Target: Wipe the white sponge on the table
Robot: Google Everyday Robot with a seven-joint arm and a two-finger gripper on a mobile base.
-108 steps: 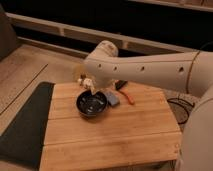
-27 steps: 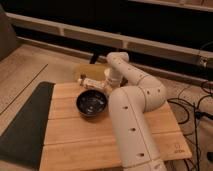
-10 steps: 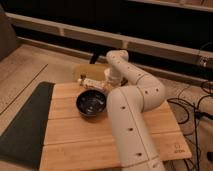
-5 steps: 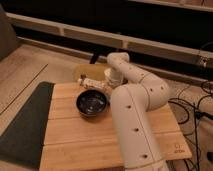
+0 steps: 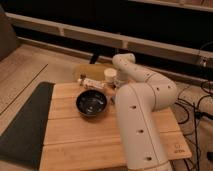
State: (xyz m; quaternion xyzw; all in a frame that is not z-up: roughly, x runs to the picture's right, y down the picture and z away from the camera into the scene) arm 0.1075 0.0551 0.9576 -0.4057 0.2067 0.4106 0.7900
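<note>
The white sponge [image 5: 109,75] stands as a short white block at the far edge of the table [image 5: 85,142], just left of my arm's wrist. My gripper [image 5: 116,86] is at the far end of the arm, folded down behind the sponge's right side and mostly hidden by the arm's own white links. It is shut, and I cannot tell whether it touches the sponge. The thick white arm [image 5: 137,115] covers the right half of the tabletop.
A black bowl [image 5: 91,103] sits left of the arm, near the table's middle. A small white and brown packet [image 5: 93,83] lies behind it, with a yellowish object [image 5: 90,70] beyond the far edge. A dark floor mat [image 5: 22,125] lies to the left and cables [image 5: 192,107] to the right.
The arm has shifted well down and to the side. The sponge, bowl and packet stay where they were.
</note>
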